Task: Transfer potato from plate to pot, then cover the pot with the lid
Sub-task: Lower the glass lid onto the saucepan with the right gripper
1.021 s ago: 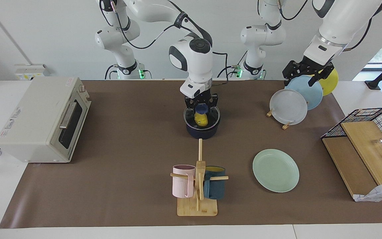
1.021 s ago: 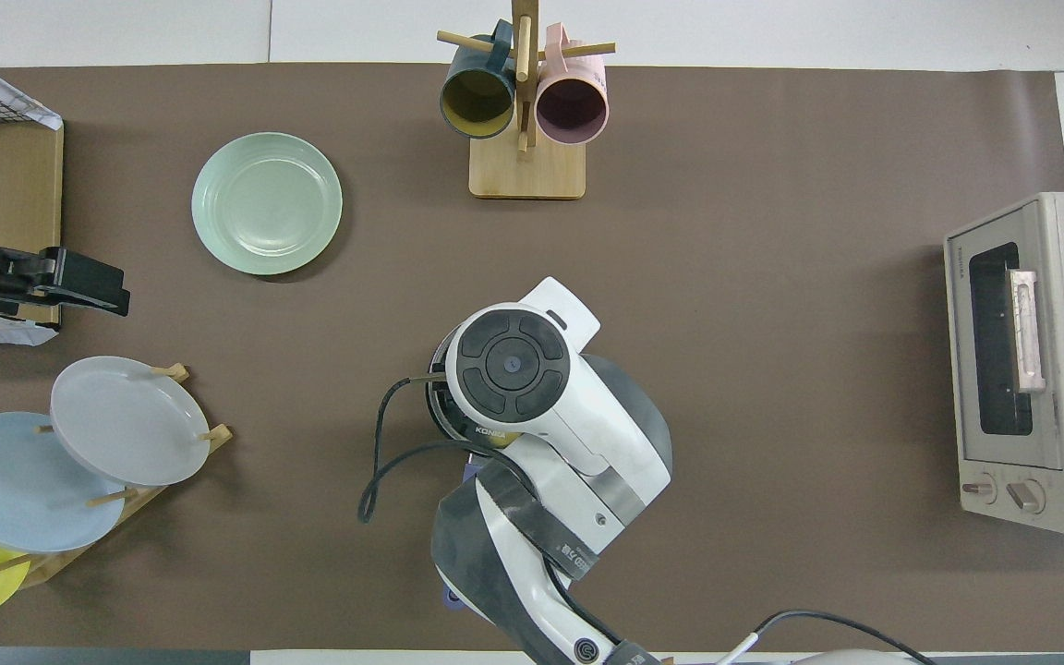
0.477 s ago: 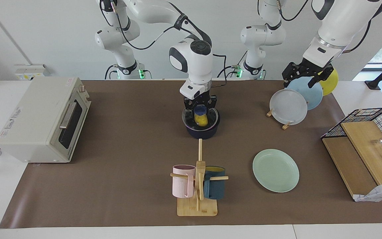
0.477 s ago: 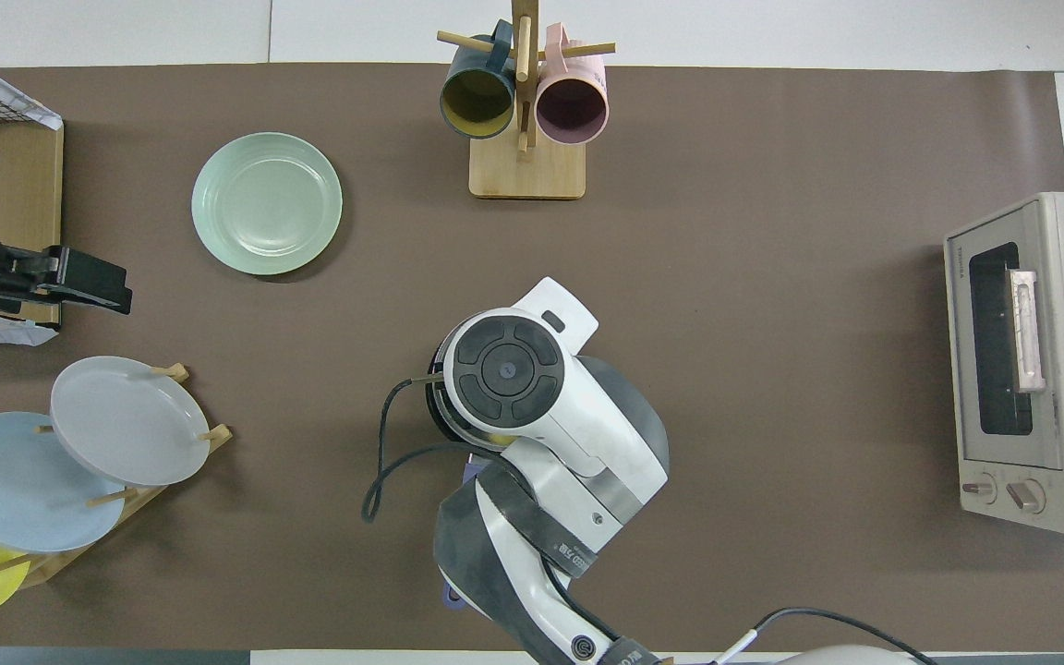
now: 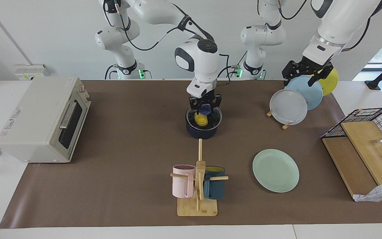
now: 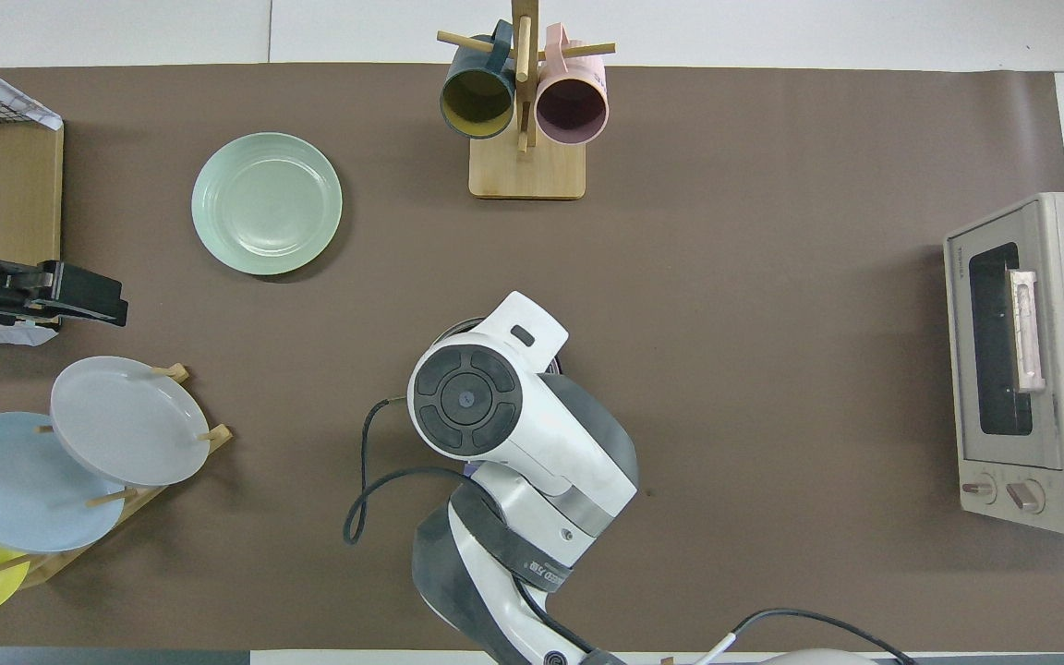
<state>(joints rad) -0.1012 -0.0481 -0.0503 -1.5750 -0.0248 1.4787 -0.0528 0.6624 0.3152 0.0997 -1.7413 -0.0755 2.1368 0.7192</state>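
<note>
Since a second ago: right arm shifted slightly toward the left arm's end of the table and back toward the robots, carrying the lid (image 5: 204,117) with it; lid now sits lower and more squarely on the pot (image 5: 202,127). Left arm barely changed.

Right pincer (image 5: 205,107) directly over the pot, fingers closed around the lid's blue knob. Held by the knob presumably because it is the only graspable point on a flat glass disc, and a centre grip keeps the lid level for seating. Lid rim appears to rest on the pot rim; full contact all round not confirmable. In the overhead view the arm's wrist hides pot and lid almost entirely.

Potato (image 5: 200,120) inside the pot, visible through the glass. Plate (image 5: 276,170) bare, farther from the robots than the pot and toward the left arm's end. Transfer step judged complete; covering step judged nearly done, release outstanding.

Left pincer (image 5: 306,72) waiting, raised over the rack of upright plates (image 5: 297,100), clear of the work; fully open.

Mug stand (image 5: 197,186) farther from the robots than the pot, well clear. Toaster oven (image 5: 43,119) at the right arm's end.

Risk: lid off-centre could tilt on release.
</note>
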